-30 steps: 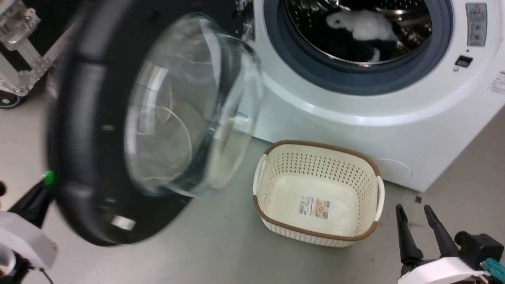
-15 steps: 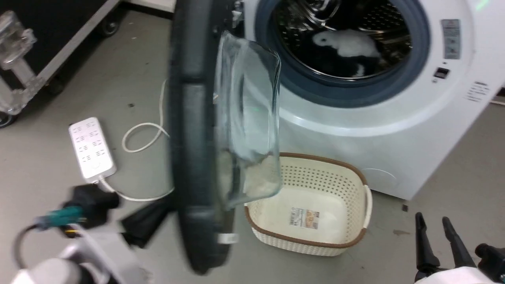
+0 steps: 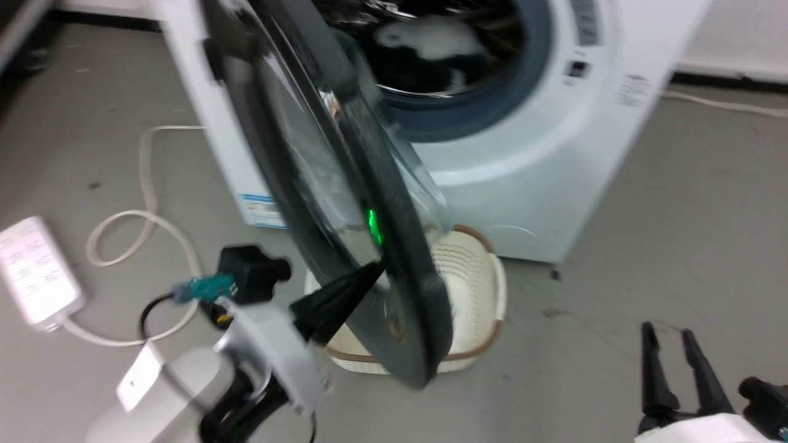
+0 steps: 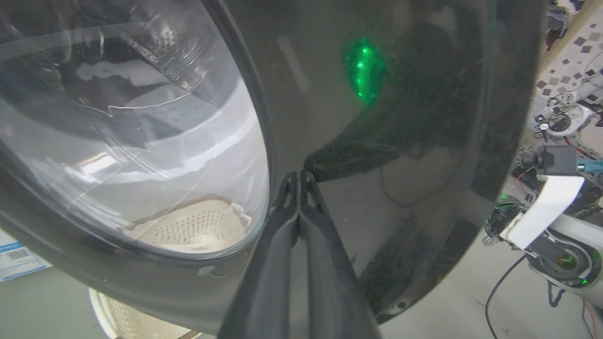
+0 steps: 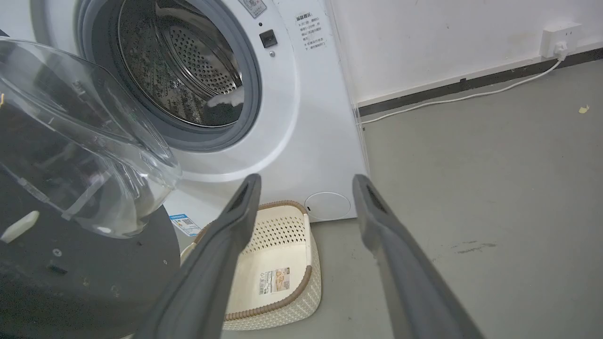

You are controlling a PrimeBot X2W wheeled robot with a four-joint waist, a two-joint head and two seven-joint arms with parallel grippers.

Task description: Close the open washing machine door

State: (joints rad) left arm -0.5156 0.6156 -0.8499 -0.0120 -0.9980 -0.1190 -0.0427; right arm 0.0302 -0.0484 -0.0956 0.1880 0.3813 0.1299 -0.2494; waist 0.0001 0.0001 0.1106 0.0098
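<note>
- Since a second ago the door (image 3: 403,271) had swung from wide open, inner face to the head camera, to about halfway shut. Its outer face now showed. The head view itself had also turned, so not all of that shift was the door's.
- It hung on its hinge at the washer's (image 3: 523,154) left side, still well clear of the opening. Its glass bowl stood over the basket (image 3: 480,289) on the floor.
- The left gripper (image 3: 377,267) had its fingers pressed together, holding nothing. The tips touched the door's black rim just beside the window, low on the outer face.
- The right gripper (image 3: 665,329) hung low at the right, jaws apart and empty, well away from the door.
- The step in hand looked like a push to swing the door home.
- Done well, the tips should stay on the rim, not slide onto the glass, and should follow the door's arc towards the latch side.
- The basket seemed close beneath the bowl and could be clipped.
- A white cloth (image 3: 431,37) lay in the drum, seemingly clear of the gasket.
- A firm last press would likely be needed to latch.
</note>
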